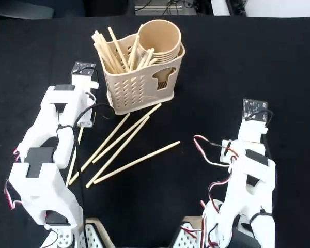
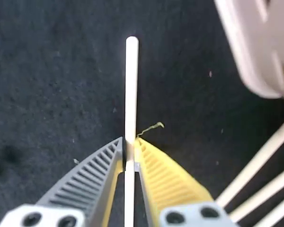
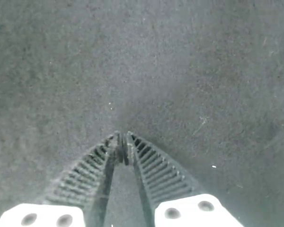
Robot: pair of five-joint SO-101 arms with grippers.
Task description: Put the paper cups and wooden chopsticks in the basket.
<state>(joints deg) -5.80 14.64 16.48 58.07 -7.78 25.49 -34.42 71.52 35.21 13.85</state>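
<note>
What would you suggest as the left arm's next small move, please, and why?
Probably raise the arm a little and swing it toward the basket. The left gripper is shut on one chopstick, so the grasp looks made, and the basket stands just beyond that arm. The loose chopsticks on the table can wait.

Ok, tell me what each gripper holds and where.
The left gripper pinches a wooden chopstick near one end, a short length sticking out ahead. The right gripper is shut on nothing.

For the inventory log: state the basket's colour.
The basket is beige, clearest in the high view.
</note>
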